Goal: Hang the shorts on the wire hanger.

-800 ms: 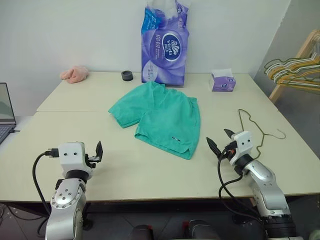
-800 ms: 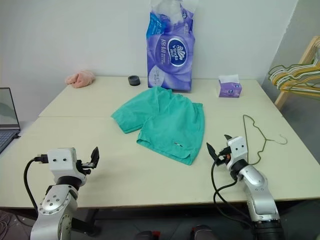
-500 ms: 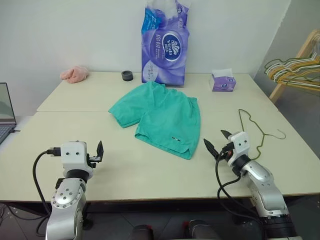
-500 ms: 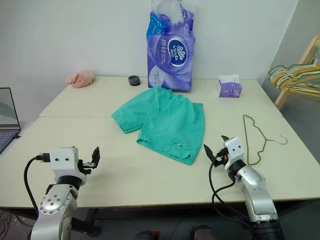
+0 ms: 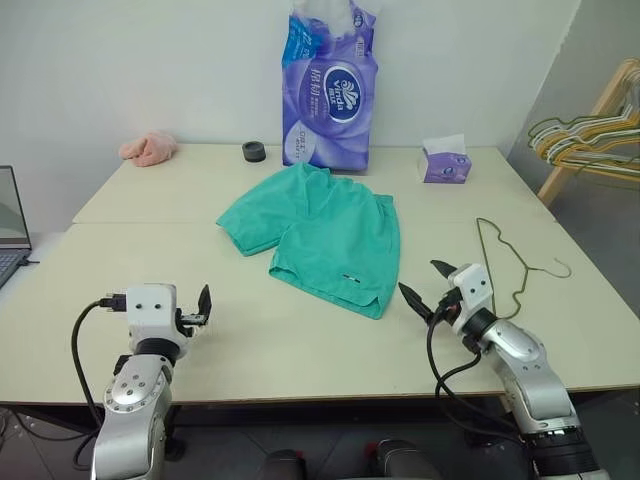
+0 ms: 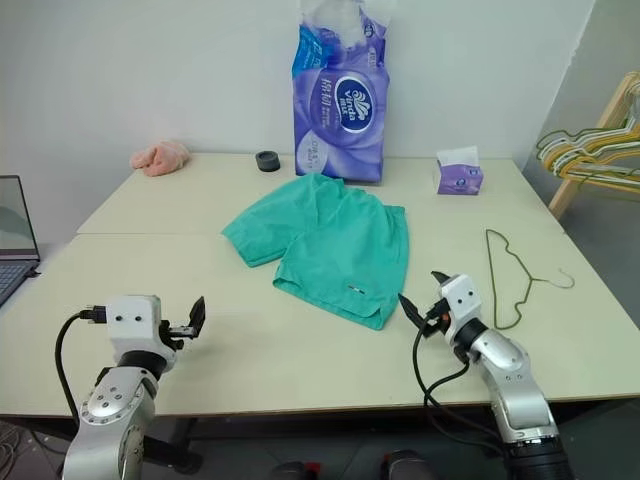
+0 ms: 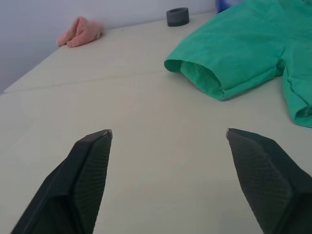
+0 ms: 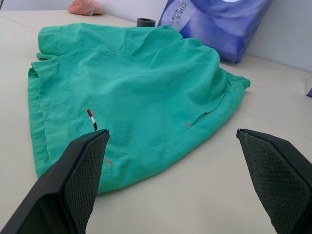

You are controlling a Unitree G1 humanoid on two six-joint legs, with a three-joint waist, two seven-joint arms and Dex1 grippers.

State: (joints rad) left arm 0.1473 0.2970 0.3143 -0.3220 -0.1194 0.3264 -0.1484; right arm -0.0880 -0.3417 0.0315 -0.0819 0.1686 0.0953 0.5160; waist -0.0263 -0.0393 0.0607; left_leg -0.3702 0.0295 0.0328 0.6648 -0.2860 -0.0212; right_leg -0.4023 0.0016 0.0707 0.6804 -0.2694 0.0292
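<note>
In the lower left of the head view, the left gripper hangs low over the pale beige table with its two black fingers spread wide and nothing between them. In the lower right, the right gripper also stands spread and empty, its fingertips pointing at the near hem of the teal-green soft fabric shorts and just short of it. The shorts lie flat at the centre of the frame, a small dark label near the closer leg hem. Right of the right gripper, the thin dark olive-grey wire hanger lies flat on the tabletop, well apart from the shorts. Further back, toward the upper part of the frame, a small grey ring-shaped object and a tall purple plastic pack of tissue rolls stand by the white wall, with a pink cloth lump at upper left and a small purple tissue box at upper right. At the far right edge hangs a bunch of yellow, green and white hangers.
</note>
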